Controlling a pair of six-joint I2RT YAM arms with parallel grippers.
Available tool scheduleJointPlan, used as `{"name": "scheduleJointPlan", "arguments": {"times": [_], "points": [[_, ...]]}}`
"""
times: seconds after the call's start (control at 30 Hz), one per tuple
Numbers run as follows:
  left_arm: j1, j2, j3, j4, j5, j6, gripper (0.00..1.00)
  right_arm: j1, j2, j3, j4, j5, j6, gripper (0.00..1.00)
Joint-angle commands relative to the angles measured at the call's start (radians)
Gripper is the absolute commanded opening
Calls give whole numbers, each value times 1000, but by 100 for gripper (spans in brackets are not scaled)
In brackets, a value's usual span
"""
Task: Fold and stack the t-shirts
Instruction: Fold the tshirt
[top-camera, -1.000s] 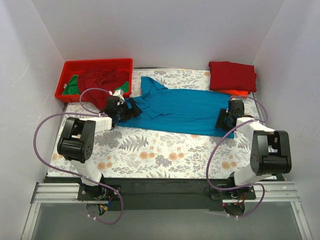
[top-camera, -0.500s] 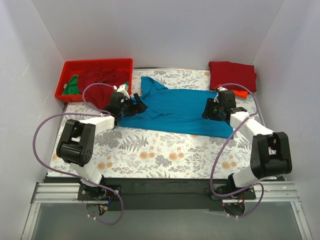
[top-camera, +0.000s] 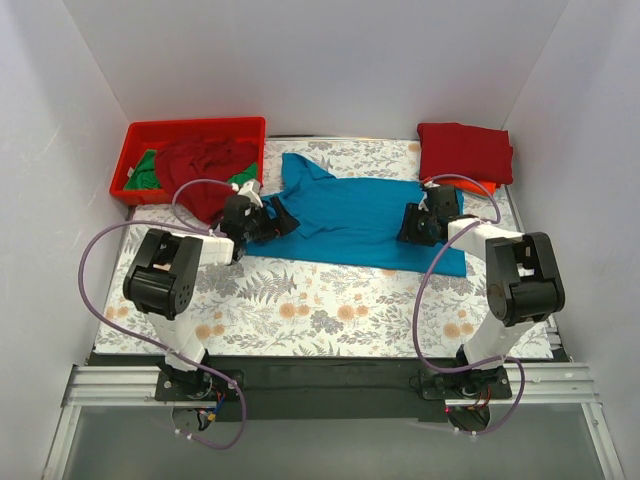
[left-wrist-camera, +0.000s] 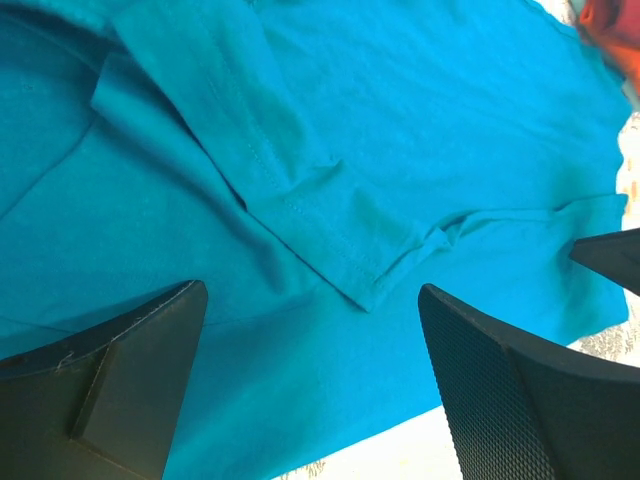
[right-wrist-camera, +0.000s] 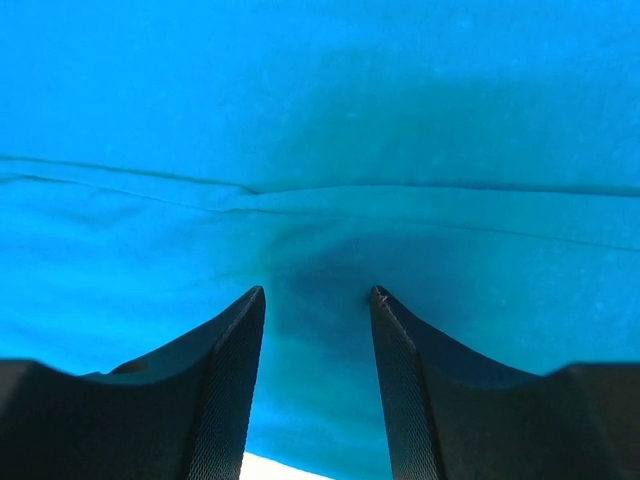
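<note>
Near edge: both arm bases, partly cut off by the dark mounting rail. Ahead of them is the surface (top-camera: 320, 300), covered in a floral print.

The teal shirt (top-camera: 350, 215) lies spread across the middle of the surface, collar end to the left and hem to the right. The hem is partly hidden behind the right arm.

The left tool (top-camera: 280, 220) sits at the shirt's left end, and from above its fingers show beyond the wrist. In the left wrist view the left tool (left-wrist-camera: 310, 300) has its jaws wide apart with nothing between them. It is over the teal shirt (left-wrist-camera: 400, 120), above a folded-over sleeve (left-wrist-camera: 300, 200). Contact with the cloth can't be judged.

The right tool (top-camera: 408, 225) is at the shirt's right part. In the right wrist view the right tool (right-wrist-camera: 316, 295) has its jaws partway apart, with shadowed cloth in the gap. No fabric looks pinched, and I can't tell whether the tips press down. The teal shirt (right-wrist-camera: 320, 100) fills that frame, with a low crease running across it.

Far left: a red tray (top-camera: 190, 127) holds a crumpled dark red shirt (top-camera: 200, 160) that spills over its near rim. A green shirt (top-camera: 147, 172) is mostly buried under it.

Far right: a folded dark red shirt (top-camera: 465, 150) lies on an orange shirt (top-camera: 483, 186), of which only an edge shows.
</note>
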Motion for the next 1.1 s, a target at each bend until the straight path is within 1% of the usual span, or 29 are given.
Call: {"name": "scheduleJointPlan", "arguments": {"times": [0.0,0.13,0.43,0.67,0.7,0.83,1.07], "points": [[-1,-45,-83,-49,-37,-27,87,8,16,-61,-6,-23,17,54],[-1,-117,-190,-47,-57,-40,87,11,-27,-157,-4,-1,32,53],[-22,-316,-365,-42,-79,-83,87,45,-226,-332,-4,22,86,53],[-81,-523,-494,-81,-140,-134,87,53,-404,-476,-22,20,149,53],[-87,-575,-520,-99,-155,-146,87,56,-427,-502,-25,19,154,53],[-113,-707,-569,-150,-180,-175,87,65,-551,-550,-64,22,171,53],[-153,-879,-640,-230,-220,-218,87,94,-674,-578,-151,42,177,53]]}}
